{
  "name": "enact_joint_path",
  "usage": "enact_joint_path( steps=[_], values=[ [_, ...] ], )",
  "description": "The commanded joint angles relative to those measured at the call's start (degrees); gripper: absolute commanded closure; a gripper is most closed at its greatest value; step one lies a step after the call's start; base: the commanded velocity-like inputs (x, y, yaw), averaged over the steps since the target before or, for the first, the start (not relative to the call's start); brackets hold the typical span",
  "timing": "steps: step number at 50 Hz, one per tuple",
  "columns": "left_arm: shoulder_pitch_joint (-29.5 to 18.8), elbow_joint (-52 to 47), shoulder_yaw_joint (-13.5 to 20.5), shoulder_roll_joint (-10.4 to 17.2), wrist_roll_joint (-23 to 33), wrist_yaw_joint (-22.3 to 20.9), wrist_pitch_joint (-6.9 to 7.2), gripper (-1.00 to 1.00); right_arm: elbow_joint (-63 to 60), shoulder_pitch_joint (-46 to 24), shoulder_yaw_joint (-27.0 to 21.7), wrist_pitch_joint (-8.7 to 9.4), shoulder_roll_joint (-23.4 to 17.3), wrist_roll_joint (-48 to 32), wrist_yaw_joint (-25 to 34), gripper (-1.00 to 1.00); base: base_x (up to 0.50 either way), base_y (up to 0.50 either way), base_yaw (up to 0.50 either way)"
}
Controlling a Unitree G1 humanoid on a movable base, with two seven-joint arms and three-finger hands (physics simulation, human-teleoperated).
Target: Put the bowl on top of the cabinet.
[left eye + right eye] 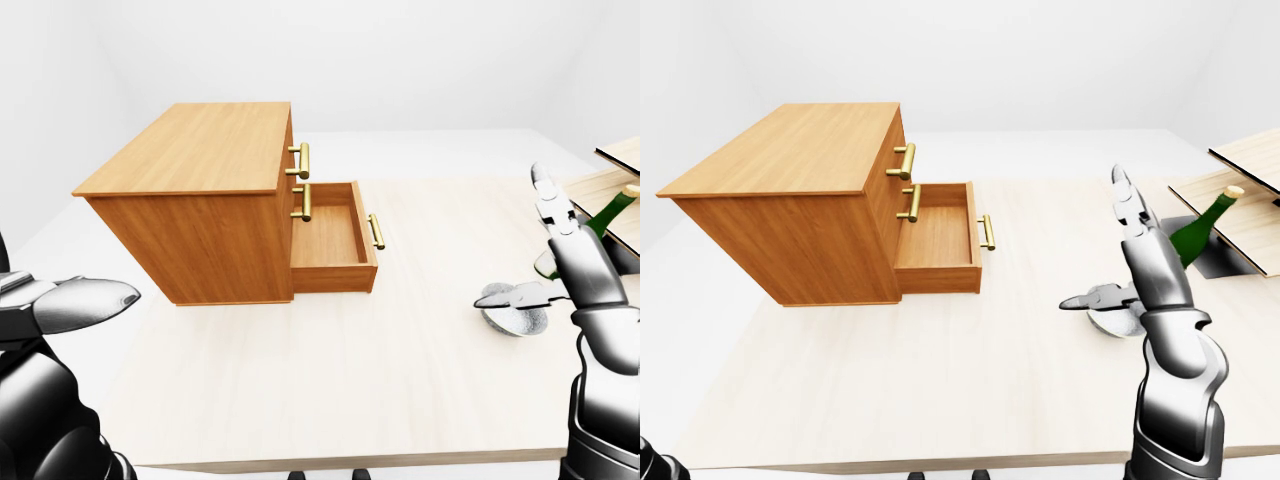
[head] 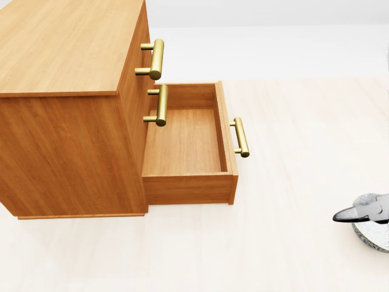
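Pale wood-grain table (image 1: 330,390) fills most of all three views, plain white walls and floor around it, no other room detail. No brands, labels or writing readable anywhere.

Right hand (image 1: 1145,275) is raised at the right of the eye views, one finger straight up, another stretched sideways toward the view's left: fingers spread apart, clamped on nothing. The grey bowl (image 1: 515,312) sits on the table directly under and behind that sideways finger, finger over its rim; contact cannot be told. In the head view only a slice of the bowl shows at the right edge.

Green bottle (image 1: 1198,232) lies tilted just past the right hand, toward the view's upper right, in a dark recess next to light wooden boards (image 1: 1250,165).

Cabinet (image 1: 205,200) stands well apart from the right hand, at the view's left, top bare, lower drawer (image 2: 185,143) pulled open, brass handles (image 2: 155,58).

Left hand (image 1: 70,305) at the lower left edge of the left-eye view, far from the bowl; only part shows, so whether its fingers are apart or together cannot be told.
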Motion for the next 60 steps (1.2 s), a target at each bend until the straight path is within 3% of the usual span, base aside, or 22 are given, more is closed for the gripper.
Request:
enact_joint_path(
  steps=[1, 19, 28, 29, 38, 60],
  values=[
    [0.19, 0.09, -0.24, -0.02, 0.24, -0.07, 0.0, -1.0, 0.7, 1.9, -2.26, 0.0, -0.14, -2.22, 1.84, -1.0, 0.0, 0.0, 0.0],
    [0.0, -0.08, -0.05, -0.05, 0.27, -0.15, 0.0, -1.0, 5.51, 4.05, -3.4, -0.26, 0.34, -4.87, 0.15, -1.0, 0.0, 0.0, 0.0],
    [-0.09, 0.03, 0.03, 0.09, 0.11, -0.01, 0.0, -1.0, 7.4, 5.69, -4.29, -4.72, 0.44, -6.1, -0.85, -1.0, 0.0, 0.0, 0.0],
    [-0.09, 0.01, -0.01, 0.07, 0.11, 0.02, 0.0, -1.0, 8.31, 5.98, -4.5, -5.84, 0.32, -6.3, -1.17, -1.0, 0.0, 0.0, 0.0],
    [-0.1, -0.08, 0.01, 0.0, 0.22, -0.08, 0.0, -1.0, 12.46, 6.47, -4.39, -9.47, 0.41, -7.64, -3.32, -1.0, 0.0, 0.0, 0.0],
    [-0.14, -0.11, 0.25, 0.3, -0.28, 0.21, 0.0, -1.0, 19.91, 6.02, -4.08, -10.0, -1.44, -9.38, -7.35, -1.0, 0.0, 0.0, 0.0]
  ],
)
